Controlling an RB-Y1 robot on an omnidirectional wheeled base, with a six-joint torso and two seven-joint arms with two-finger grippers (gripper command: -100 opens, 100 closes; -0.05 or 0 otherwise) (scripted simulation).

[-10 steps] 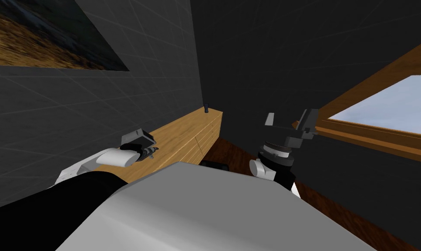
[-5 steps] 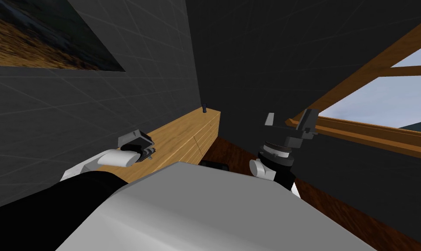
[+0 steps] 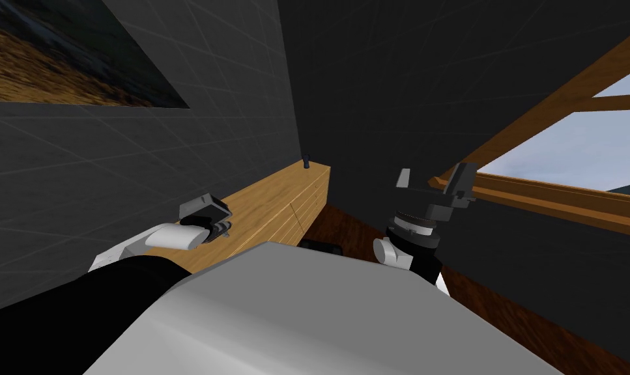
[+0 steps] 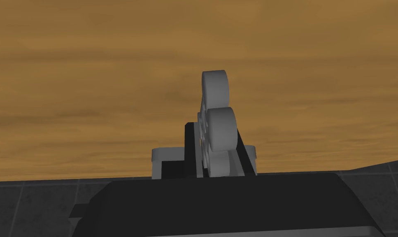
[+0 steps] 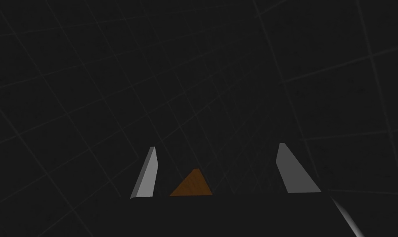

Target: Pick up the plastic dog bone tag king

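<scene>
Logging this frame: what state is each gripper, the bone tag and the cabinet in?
dog bone tag: grey, clamped on edge; whether it is lifted, cannot tell.
left gripper: shut on the dog bone tag, over the wood.
right gripper: open, empty, facing a dark wall.
wooden cabinet: fronts look closed.
small dark object: upright at the cabinet's far end.

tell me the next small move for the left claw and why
Probably raise the left claw a little, straight away from the wooden cabinet top. It is shut on the grey bone-shaped tag and hangs low over the wood, so a short lift should carry the tag clear.
</scene>
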